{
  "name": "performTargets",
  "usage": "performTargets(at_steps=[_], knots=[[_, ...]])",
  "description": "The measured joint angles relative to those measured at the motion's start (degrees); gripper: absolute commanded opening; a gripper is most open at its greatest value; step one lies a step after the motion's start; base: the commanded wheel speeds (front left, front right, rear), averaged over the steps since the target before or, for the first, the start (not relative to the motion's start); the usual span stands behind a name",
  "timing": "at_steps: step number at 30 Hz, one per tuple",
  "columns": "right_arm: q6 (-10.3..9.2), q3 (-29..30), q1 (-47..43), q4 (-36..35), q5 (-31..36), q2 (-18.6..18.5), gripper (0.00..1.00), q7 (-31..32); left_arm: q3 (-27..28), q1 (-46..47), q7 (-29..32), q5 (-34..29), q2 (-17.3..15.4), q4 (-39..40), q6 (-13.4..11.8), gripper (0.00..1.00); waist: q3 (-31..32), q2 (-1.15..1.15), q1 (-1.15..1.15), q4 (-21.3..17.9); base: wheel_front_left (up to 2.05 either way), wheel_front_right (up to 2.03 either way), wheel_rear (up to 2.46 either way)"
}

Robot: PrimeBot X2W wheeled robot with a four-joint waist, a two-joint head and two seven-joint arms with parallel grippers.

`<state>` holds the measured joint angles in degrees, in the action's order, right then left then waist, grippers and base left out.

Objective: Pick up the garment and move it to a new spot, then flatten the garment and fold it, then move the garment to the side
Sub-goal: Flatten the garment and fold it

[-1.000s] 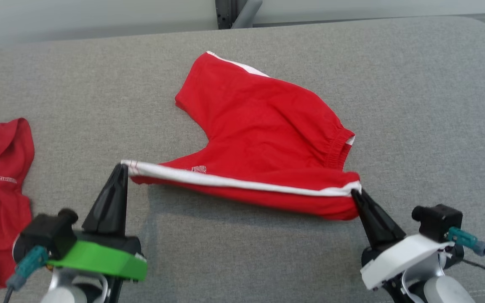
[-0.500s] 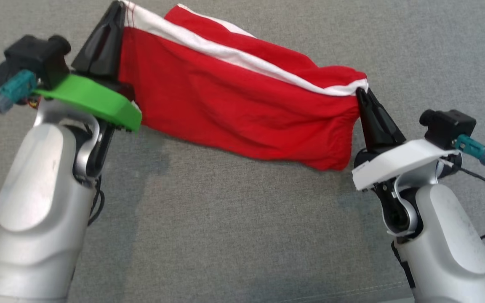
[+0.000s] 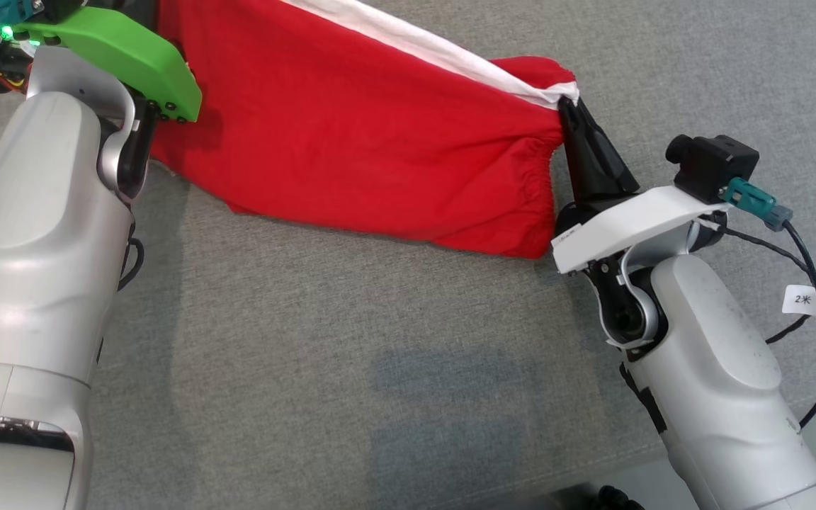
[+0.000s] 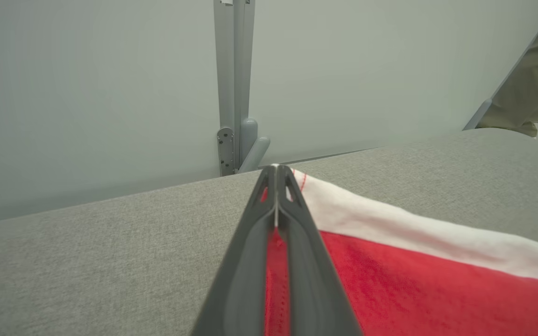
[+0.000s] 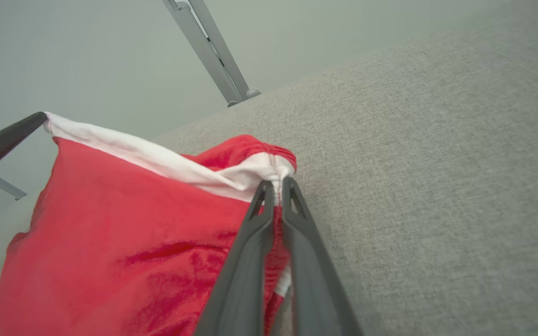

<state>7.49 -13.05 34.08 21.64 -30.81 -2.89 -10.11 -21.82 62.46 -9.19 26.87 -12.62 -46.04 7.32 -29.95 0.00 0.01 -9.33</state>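
garment (image 3: 351, 134): red, held up over the desk (image 3: 380, 340) by its two top corners, stretched between my two grippers and hanging down like a sheet
band (image 3: 450, 53): white strip along the garment's top edge, pulled fairly straight from one grip to the other
waistband (image 3: 541, 166): gathered elastic edge running down the garment's side, just beside my right gripper (image 3: 569, 106)
left gripper (image 4: 276, 171): my jaws are pressed together on the band's corner; white cloth with red stitching shows at the tips, and red cloth is pinched lower down between them
right gripper: my jaws are clamped on the other top corner, where band and waistband meet, and the cloth bunches at the tips
slope: in the head view the top edge drops from my left grip towards my right
lower edge: close to the desk below my right gripper; I cannot tell whether it touches
desk: grey woven cover, with soft shadows on it below the garment
post (image 4: 233, 84): grey metal upright behind the desk's far edge, against a pale wall
olive cloth (image 4: 530, 88): beyond the desk's far corner, well apart from the garment
plates: green plate (image 3: 125, 49) on my left wrist, white plate (image 3: 627, 223) on my right
tag (image 3: 801, 299): small white label on the black cable beside my right arm, above the desk
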Motion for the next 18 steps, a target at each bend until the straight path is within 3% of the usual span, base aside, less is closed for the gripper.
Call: performTargets(at_steps=[6, 7, 8, 9, 10, 18], knots=[[0.00, -3.61, 3.05, 3.68, -1.89, 0.00, 0.00, -2.33, -3.47, 3.42, 0.05, 3.28, 0.46, -8.20, 0.05, 0.00, -2.05, 0.00, 0.00, -2.33, 0.00, 0.00, 0.00], [0.00, -3.94, 3.36, 4.06, -1.91, -0.01, 0.20, -2.66, -3.99, 3.75, 0.12, 3.97, 0.47, -9.16, 0.05, 0.00, -2.29, 0.00, 0.00, -2.61, 0.00, 0.00, 0.00], [0.00, -4.14, 3.56, 4.34, -2.03, 0.00, 0.47, -2.90, -4.47, 4.00, 0.15, 4.95, 0.53, -9.92, 0.05, 0.16, -2.48, 0.00, 0.00, -2.85, 0.00, 0.00, 0.00], [0.00, -4.27, 3.65, 4.43, -2.15, 0.00, 1.00, -3.22, -5.00, 4.11, 0.51, 5.46, 0.56, -10.72, 0.05, 0.69, -2.61, 0.00, 0.00, -3.04, 0.00, 0.00, 0.00], [0.00, -4.35, 3.67, 4.50, -2.13, 0.00, 1.00, -3.53, -5.67, 4.13, 0.36, 5.78, 0.59, -11.28, 0.05, 1.00, -2.69, 0.00, 0.00, -3.14, 0.00, 0.00, 0.00], [0.00, -2.05, 0.16, 0.04, 5.34, 0.08, 1.00, -4.74, -6.52, 3.99, -5.15, 6.20, -0.58, -12.61, 0.04, 1.00, -1.55, 0.00, 0.00, -2.01, 0.00, 0.00, 0.00]])
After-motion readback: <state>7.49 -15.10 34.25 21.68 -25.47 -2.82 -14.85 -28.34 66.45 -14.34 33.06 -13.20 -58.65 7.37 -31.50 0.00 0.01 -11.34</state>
